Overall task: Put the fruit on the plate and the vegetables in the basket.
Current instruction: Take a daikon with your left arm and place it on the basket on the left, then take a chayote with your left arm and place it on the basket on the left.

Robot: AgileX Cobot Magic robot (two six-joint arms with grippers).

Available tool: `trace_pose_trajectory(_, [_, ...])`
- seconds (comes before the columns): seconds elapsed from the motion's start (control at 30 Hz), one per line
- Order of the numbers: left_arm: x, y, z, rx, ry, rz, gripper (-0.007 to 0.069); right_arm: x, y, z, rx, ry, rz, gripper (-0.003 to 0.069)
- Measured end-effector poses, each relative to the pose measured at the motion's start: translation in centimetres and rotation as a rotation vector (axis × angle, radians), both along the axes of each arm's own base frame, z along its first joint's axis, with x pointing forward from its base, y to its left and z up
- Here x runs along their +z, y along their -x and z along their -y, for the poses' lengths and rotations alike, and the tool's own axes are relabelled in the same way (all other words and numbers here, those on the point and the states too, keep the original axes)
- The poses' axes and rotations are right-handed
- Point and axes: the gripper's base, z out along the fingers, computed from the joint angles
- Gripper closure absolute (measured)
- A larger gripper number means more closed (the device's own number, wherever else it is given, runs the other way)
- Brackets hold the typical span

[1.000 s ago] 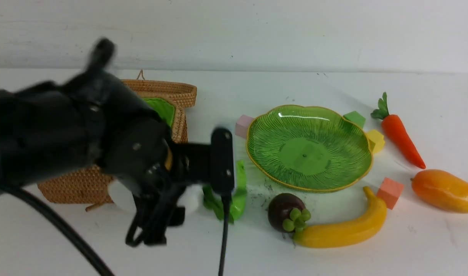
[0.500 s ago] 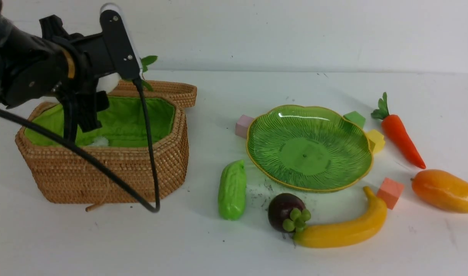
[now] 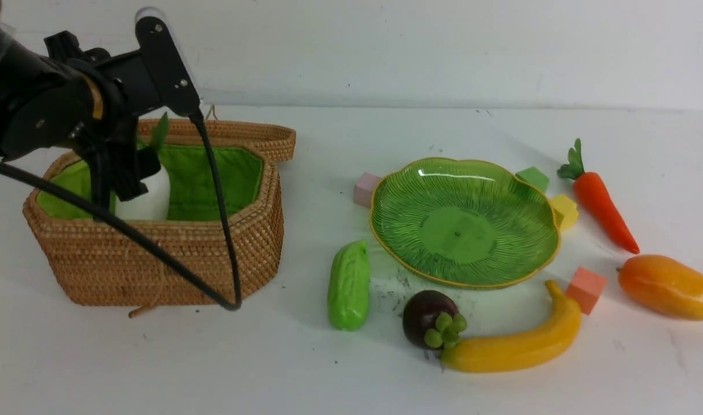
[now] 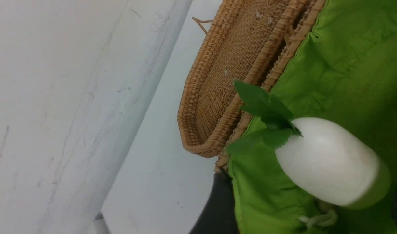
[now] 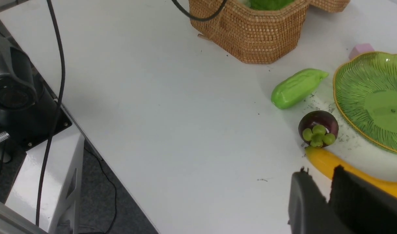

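The white radish with green leaves is inside the wicker basket, blurred in the left wrist view, free of both fingers. My left gripper hangs open just above it. On the table lie the cucumber, mangosteen, banana, mango and carrot, all around the bare green plate. My right gripper shows only in its wrist view, near the banana's end, jaws nearly together on nothing.
The basket lid leans behind the basket. Small cubes ring the plate: pink, green, yellow, salmon. The left arm's cable hangs over the basket front. The table edge and a camera stand show in the right wrist view.
The left arm swung the radish up from in front of the basket to above it. Its jaws have since widened and the radish has dropped into the lining. Everything else is still.
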Motion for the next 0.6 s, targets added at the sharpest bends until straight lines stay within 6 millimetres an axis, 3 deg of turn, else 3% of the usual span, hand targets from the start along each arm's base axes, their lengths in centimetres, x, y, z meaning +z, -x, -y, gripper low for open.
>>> trace_pose_trajectory(0.1, [0.6,1.4,0.7,0.152,0.359,-0.070,0.0091,0.0,0.0,0.0,0.000,0.000,0.000,0.0526])
trace_pose_trajectory(0.17, [0.8,2.5,1.9,0.240,0.587,-0.156,0.0188,0.0,0.0,0.0,-0.005,-0.006,-0.008,0.0523])
trace_pose_trajectory(0.27, [0.8,4.4,5.3,0.273,0.814,-0.327,0.0363,0.0,0.0,0.0,-0.016,-0.010,-0.017,0.0519])
trace_pose_trajectory(0.4, [-0.1,7.3,10.7,0.238,0.889,-0.563,0.0609,-0.1,-0.2,0.3,-0.061,-0.011,-0.040,0.0516])
trace_pose_trajectory(0.5, [-1.2,8.1,14.6,0.231,0.839,-0.671,0.0638,-0.2,-0.3,0.4,-0.090,-0.007,-0.049,0.0512])
trace_pose_trajectory(0.6, [-2.5,7.2,17.3,0.262,0.742,-0.690,0.0632,-0.2,-0.4,0.5,-0.099,-0.002,-0.049,0.0510])
